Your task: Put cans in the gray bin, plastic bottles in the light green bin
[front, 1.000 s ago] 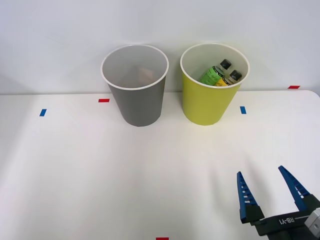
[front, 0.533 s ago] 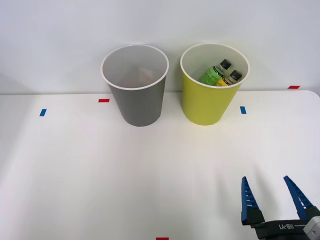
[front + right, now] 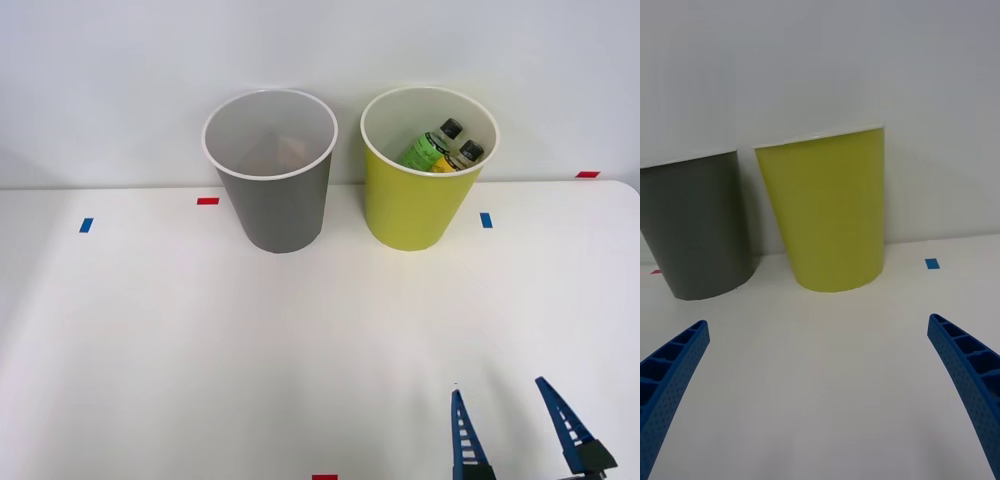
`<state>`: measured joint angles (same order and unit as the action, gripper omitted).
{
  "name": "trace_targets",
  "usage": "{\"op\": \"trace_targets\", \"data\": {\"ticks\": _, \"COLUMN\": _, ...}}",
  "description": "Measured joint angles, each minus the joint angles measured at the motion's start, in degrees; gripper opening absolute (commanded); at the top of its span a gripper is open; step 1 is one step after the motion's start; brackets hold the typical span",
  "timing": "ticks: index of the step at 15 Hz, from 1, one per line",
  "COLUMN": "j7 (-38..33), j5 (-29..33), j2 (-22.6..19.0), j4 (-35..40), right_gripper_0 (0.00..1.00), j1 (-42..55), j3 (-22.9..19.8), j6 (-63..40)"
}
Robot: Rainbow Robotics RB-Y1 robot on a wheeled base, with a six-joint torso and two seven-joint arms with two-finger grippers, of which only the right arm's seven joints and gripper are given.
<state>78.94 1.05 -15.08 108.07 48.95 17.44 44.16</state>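
While both plastic bottles (image 3: 442, 148) stand inside the light green bin (image 3: 410, 210), the right pincer (image 3: 510, 395) (fingers spread, empty) hovers over the desk (image 3: 200, 350).

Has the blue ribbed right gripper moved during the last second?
Yes. The blue ribbed right gripper has pulled back toward the robot, away from the yellow-green bucket.
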Motion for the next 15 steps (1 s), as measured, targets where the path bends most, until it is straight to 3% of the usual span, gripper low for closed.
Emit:
{"op": "trace_targets", "data": {"ticks": 2, "j7": 1.54, "j5": 0.15, "j2": -0.18, "j4": -3.79, "right_gripper_0": 1.00, "j1": 0.21, "j3": 0.43, "j6": 4.06}}
{"op": "trace_targets", "data": {"ticks": 7, "j7": 11.86, "j5": 0.27, "j2": -0.54, "j4": -4.95, "right_gripper_0": 1.00, "j1": 3.92, "j3": 2.72, "j6": 5.10}}
{"op": "trace_targets", "data": {"ticks": 15, "j7": 12.27, "j5": 0.45, "j2": -0.45, "j4": -6.28, "right_gripper_0": 1.00, "j1": 5.20, "j3": 3.28, "j6": 5.01}}
